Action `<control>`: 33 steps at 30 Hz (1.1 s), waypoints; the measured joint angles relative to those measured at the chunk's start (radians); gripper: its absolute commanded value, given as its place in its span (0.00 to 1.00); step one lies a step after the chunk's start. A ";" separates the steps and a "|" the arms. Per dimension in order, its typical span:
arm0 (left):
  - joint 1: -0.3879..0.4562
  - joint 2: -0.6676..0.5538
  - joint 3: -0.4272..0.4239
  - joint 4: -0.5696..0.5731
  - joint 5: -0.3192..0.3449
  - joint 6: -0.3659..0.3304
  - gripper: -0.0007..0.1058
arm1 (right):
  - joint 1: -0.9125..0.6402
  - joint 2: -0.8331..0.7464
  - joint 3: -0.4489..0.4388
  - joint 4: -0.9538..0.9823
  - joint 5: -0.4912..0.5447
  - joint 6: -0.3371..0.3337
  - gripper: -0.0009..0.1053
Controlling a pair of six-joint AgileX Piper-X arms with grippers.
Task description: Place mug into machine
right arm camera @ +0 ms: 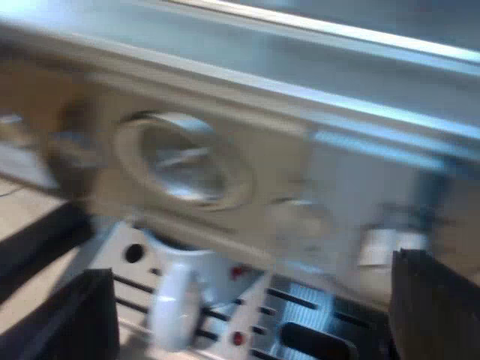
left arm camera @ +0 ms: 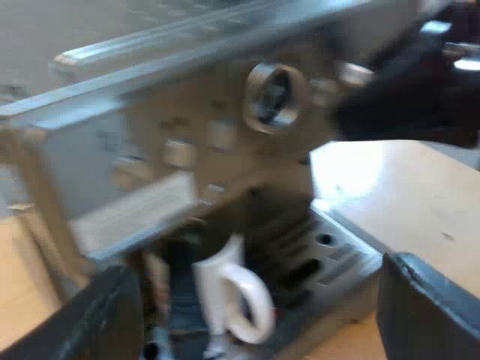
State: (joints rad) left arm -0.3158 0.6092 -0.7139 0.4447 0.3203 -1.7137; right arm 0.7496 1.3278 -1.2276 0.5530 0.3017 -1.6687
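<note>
While 1 mug (left arm camera: 219,289) stands on 1 machine's (left arm camera: 135,157) tray (left arm camera: 341,259), left pincer (left arm camera: 255,300) and right pincer (right arm camera: 255,300) gape wide, empty.

A pale wooden tabletop (left arm camera: 409,202) — smooth, light-toned, with a bright glare patch.

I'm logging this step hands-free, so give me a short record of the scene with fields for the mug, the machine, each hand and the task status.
mug: white mug upright on the drip tray, handle toward the right wrist camera
machine: espresso machine, round gauge on its front, above the mug
left hand: open, apart from the mug, holding nothing
right hand: open, facing the machine's front, holding nothing
task status: mug appears already set in the machine
</note>
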 measured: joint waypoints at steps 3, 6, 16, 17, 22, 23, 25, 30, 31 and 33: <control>0.085 0.067 -0.061 0.000 0.028 0.000 0.63 | -0.076 -0.025 0.000 0.032 -0.051 0.000 0.80; 0.180 0.114 -0.113 -0.003 0.075 0.000 0.63 | -0.146 -0.061 0.000 0.064 -0.105 0.000 0.80; 0.306 0.126 -0.163 0.050 0.087 0.000 0.63 | -0.426 -0.173 0.000 0.142 -0.147 -0.051 0.80; 0.306 0.124 -0.163 0.062 0.087 0.000 0.63 | -0.454 -0.197 0.000 0.150 -0.152 -0.068 0.80; 0.306 0.094 -0.163 0.100 0.069 0.003 0.63 | -0.532 -0.264 0.000 0.201 -0.158 -0.116 0.80; 0.306 0.076 -0.163 0.113 0.066 0.007 0.63 | -0.547 -0.281 0.000 0.207 -0.158 -0.122 0.80; 0.306 0.052 -0.163 0.129 0.066 0.007 0.63 | -0.574 -0.307 0.000 0.214 -0.158 -0.133 0.80; 0.306 -0.018 -0.163 0.175 0.047 0.009 0.63 | -0.668 -0.377 0.000 0.233 -0.181 -0.176 0.80; 0.306 -0.035 -0.163 0.190 0.044 0.009 0.63 | -0.692 -0.393 0.000 0.243 -0.184 -0.183 0.80; 0.306 -0.059 -0.163 0.213 0.041 0.009 0.63 | -0.726 -0.421 0.000 0.259 -0.198 -0.200 0.80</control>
State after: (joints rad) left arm -0.0103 0.5501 -0.8770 0.6573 0.3612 -1.7052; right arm 0.0233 0.9071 -1.2276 0.8121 0.1038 -1.8690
